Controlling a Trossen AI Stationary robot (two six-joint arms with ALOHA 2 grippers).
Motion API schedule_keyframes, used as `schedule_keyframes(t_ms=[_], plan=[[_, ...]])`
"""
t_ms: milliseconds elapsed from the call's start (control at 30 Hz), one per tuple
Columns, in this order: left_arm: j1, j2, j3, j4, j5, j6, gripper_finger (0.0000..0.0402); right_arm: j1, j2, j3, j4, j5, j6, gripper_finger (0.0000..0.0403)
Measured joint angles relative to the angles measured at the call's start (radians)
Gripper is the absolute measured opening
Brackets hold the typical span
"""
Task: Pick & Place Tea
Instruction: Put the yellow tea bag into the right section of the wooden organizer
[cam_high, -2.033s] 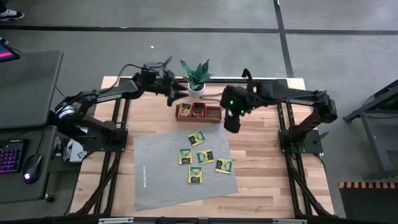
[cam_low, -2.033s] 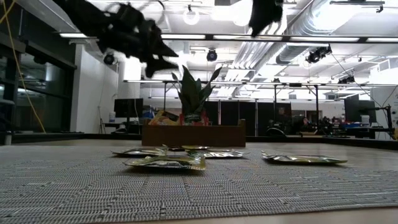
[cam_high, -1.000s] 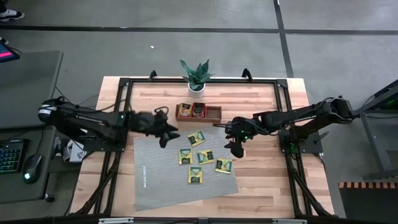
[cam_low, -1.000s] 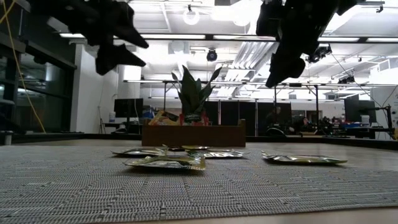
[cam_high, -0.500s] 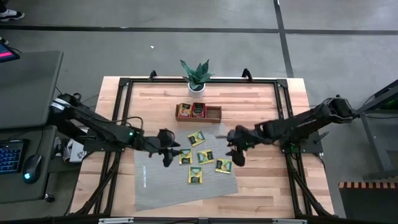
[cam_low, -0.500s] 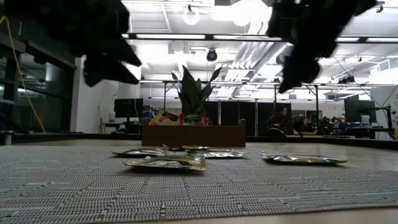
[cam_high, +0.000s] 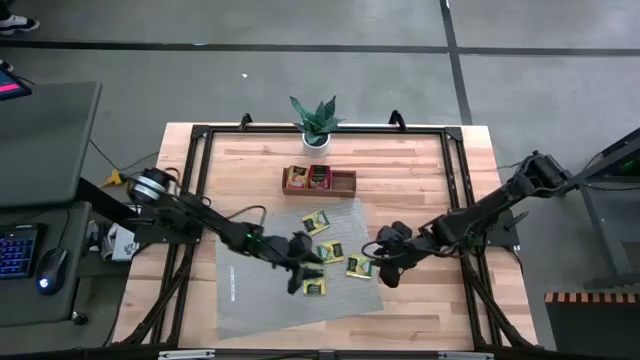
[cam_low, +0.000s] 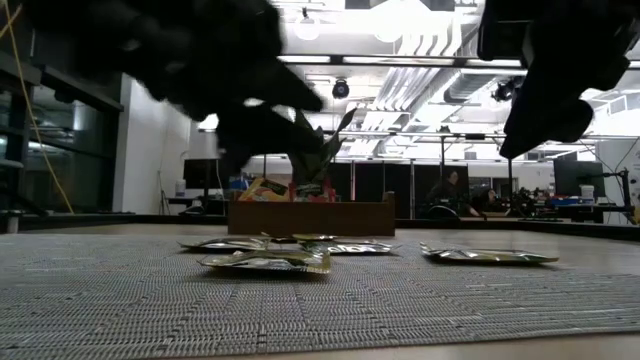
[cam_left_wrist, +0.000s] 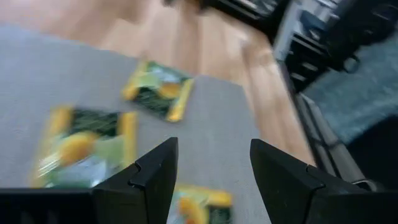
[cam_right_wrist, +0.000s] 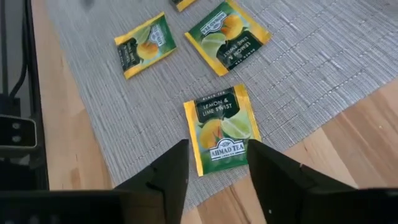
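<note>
Hovering both arms over the grey mat (cam_high: 255, 295), I see my right gripper (cam_right_wrist: 216, 163) spread above a sachet (cam_right_wrist: 222, 129), left gripper (cam_left_wrist: 211, 163) spread, empty.

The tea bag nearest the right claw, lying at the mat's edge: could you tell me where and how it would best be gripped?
The tea bag lies flat on the mat, so come straight down. The open right claw is already above it. Pinching across two opposite yellow borders looks best; the side by the mat's edge, near bare wood, probably gives a finger most room.
</note>
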Motion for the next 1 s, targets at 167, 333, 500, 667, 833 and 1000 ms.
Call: schedule_keyframes(t_ms=[167,333,500,667,833,1000], plan=[[0.000,0.114,0.177,-0.104,0.053,0.027,0.0199,0.017,0.000,0.000,-0.002,0.033,0.011,0.0104],[0.000,0.157,0.273,-0.169,-0.024,-0.004,0.0199,0.037,0.000,0.000,-0.009,0.038,-0.003,0.0026],[0.008,0.157,0.285,-0.194,-0.116,-0.028,0.0199,0.077,0.018,0.000,-0.011,0.078,0.007,0.0008],[0.021,0.158,0.285,-0.212,-0.128,-0.073,0.0199,0.107,0.134,0.000,0.051,0.060,-0.010,0.0002],[0.040,0.158,0.285,-0.213,-0.125,-0.116,0.0199,0.106,0.270,0.000,0.169,0.021,-0.044,0.0001],[0.046,0.158,0.285,-0.213,-0.124,-0.162,0.0199,0.106,0.317,0.000,0.231,0.023,-0.047,0.0001]])
